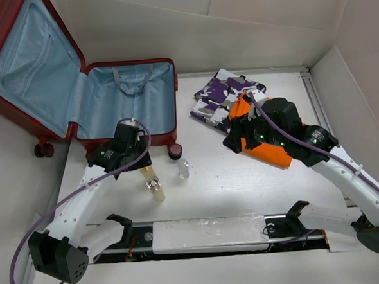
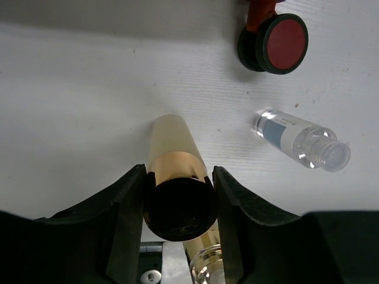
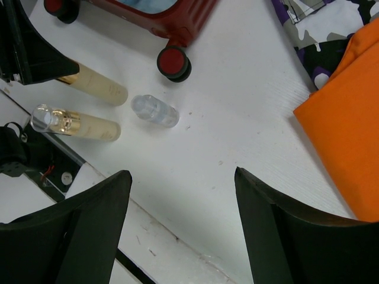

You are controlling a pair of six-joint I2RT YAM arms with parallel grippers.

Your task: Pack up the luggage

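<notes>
Luggage (image 1: pixel 110 102): open at the far-left corner of the surface (image 1: pixel 243 184), blue lining up, lid tilted back past the edge.

Left jaws: clenched on the dark-capped cream bottle (image 2: pixel 172 154), which stands just in front of the luggage, near its wheel (image 2: pixel 287 35).

A clear-capped cream bottle (image 3: pixel 80 125) stands beside the held one, farther from the luggage. A small clear bottle (image 2: pixel 299 142) stands close to the wheel.

Right jaws: released, nothing between them, to the right of the luggage at the orange cloth (image 1: pixel 277 156). A purple camouflage cloth (image 1: pixel 222 92) lies between that and the luggage.
</notes>
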